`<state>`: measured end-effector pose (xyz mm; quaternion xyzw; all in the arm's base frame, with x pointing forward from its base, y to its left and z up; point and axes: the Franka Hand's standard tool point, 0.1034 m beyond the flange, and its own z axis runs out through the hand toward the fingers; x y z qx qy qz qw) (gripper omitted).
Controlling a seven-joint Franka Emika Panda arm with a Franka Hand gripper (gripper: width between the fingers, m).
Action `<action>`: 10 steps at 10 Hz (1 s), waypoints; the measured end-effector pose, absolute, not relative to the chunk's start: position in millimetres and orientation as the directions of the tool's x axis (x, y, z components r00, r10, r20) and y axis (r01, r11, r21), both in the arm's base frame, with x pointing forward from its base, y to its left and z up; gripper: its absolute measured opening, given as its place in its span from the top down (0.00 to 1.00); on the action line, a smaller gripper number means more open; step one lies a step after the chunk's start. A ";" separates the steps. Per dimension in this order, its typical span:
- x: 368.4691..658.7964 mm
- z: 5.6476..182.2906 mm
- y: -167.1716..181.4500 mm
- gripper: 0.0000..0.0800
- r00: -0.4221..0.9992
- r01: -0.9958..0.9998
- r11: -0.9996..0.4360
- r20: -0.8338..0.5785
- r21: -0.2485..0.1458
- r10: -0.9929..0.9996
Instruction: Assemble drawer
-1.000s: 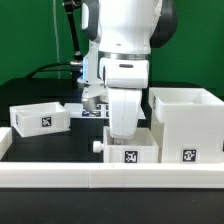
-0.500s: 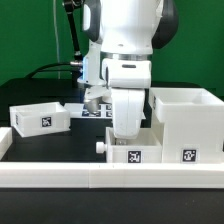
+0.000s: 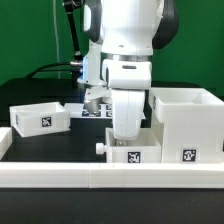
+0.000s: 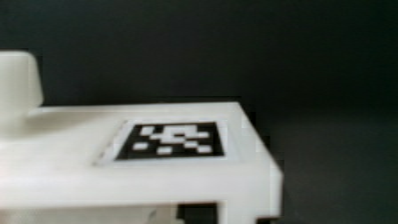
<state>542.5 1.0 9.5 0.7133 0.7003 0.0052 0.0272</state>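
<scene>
A small white knobbed tray (image 3: pixel 131 154) stands at the front middle, with a tag on its near face and its knob (image 3: pixel 100 148) pointing to the exterior view's left. My gripper (image 3: pixel 124 138) reaches down into it, shut on its wall, fingertips hidden. The wrist view shows this tray's tagged wall (image 4: pixel 178 140) and knob (image 4: pixel 15 80) very close, running down to my gripper (image 4: pixel 196 214). The tall white case (image 3: pixel 186 124) stands just right of the tray, almost touching it. A second tray (image 3: pixel 40 117) sits at the left.
A long low white rail (image 3: pixel 110 178) runs along the front edge. The marker board (image 3: pixel 94 112) lies behind the arm. The table top is black with a green wall behind it.
The held tray and my gripper have shifted slightly toward the exterior view's right, closer to the case. The case and the left tray have not moved.
</scene>
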 end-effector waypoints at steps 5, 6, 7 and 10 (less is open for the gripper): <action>544.4 9.8 0.7 0.95 0.021 0.998 -0.020 -0.024 0.064 0.999; 543.6 9.3 -0.1 0.95 0.023 0.998 -0.021 -0.026 0.059 0.999; 543.6 9.3 0.0 0.95 0.023 0.998 -0.021 -0.025 0.059 0.999; 545.4 8.5 0.7 0.95 0.012 0.997 -0.011 -0.021 0.074 1.000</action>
